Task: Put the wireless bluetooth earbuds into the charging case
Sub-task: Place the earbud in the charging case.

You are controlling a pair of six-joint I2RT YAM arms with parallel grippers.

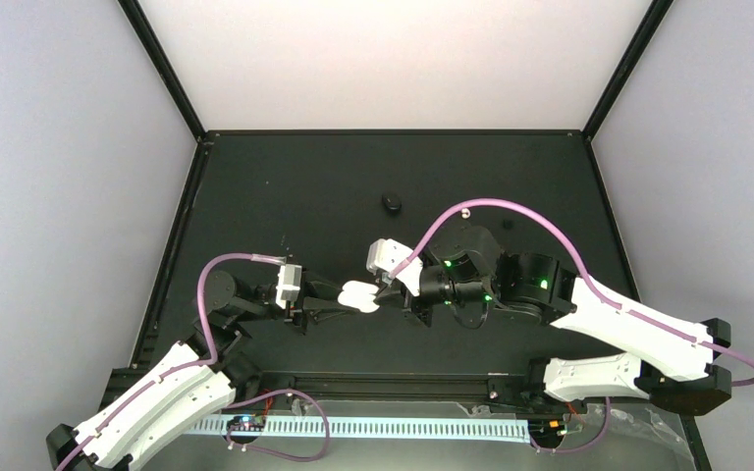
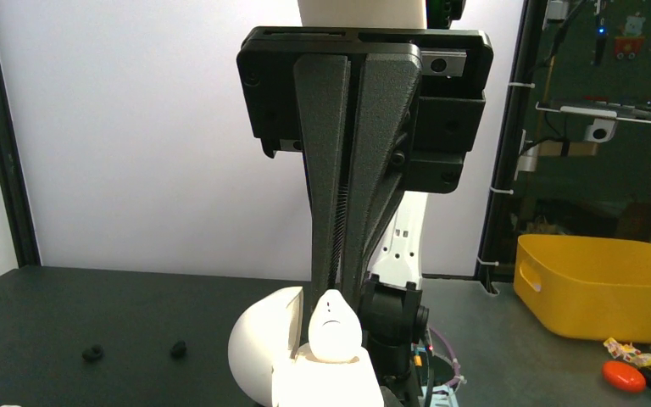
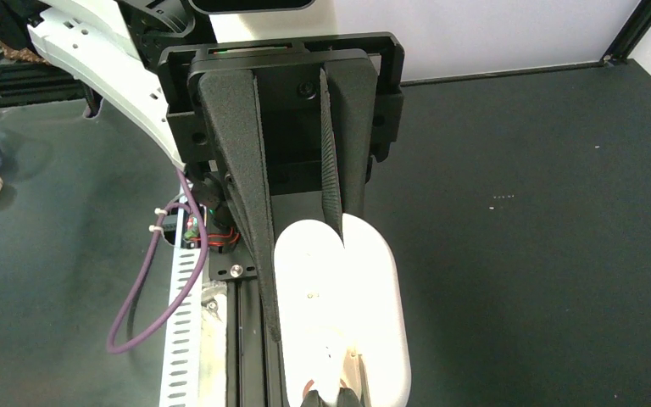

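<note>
The white charging case (image 1: 358,295) hangs above the table between the arms, with my left gripper (image 1: 339,300) shut on it. The right wrist view shows the left gripper (image 3: 305,284) clamping one lobe of the overexposed case (image 3: 373,322). The case's lid (image 2: 258,348) stands open to the left of its base (image 2: 331,386). One white earbud (image 2: 332,326) stands upright with its lower end in the base. Its top is pinched in my right gripper (image 2: 336,292), which is shut and points straight down at the case. The right gripper (image 1: 390,287) meets the case from the right.
A small black oval case (image 1: 392,202) lies farther back on the black table (image 1: 285,186). Two tiny black bits (image 2: 93,352) (image 2: 178,347) lie on the mat. A yellow bin (image 2: 602,288) stands off the table's right side. The rail (image 1: 393,378) runs along the near edge.
</note>
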